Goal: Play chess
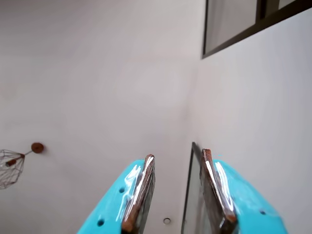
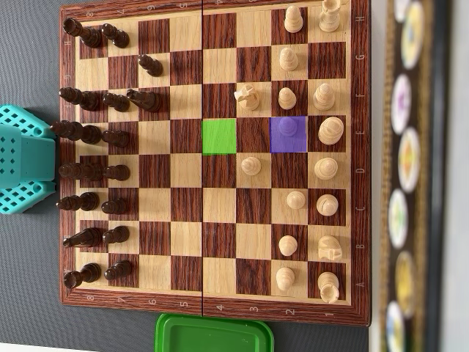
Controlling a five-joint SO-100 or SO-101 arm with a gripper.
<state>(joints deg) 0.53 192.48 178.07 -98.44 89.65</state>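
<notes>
**Fingers apart and empty, pointed away from the board**

My wrist view shows no chessboard at all: only a pale wall, a dark window frame (image 1: 243,34) at the top right, and a wire lamp (image 1: 10,167) cut off by the left edge. My gripper (image 1: 176,195) enters from the bottom, its two teal fingers (image 1: 139,192) standing apart with nothing between them.

In the overhead view my arm is mostly out of frame; only a teal part (image 2: 26,159) shows at the left edge, beside the board's dark side. The chessboard (image 2: 212,306) fills most of the view, its long run of ranks going left to right. Dark pieces (image 2: 91,133) crowd the left columns, light pieces (image 2: 322,132) the right.

A pawn (image 2: 288,127) stands upright on a purple-tinted square (image 2: 278,145); the tint makes its colour hard to tell. Two squares to the left, a green-tinted square (image 2: 219,136) lies bare. The middle columns are mostly open. A green lid (image 2: 214,334) is cut off at the bottom, and blurred discs (image 2: 407,165) line the right edge.
</notes>
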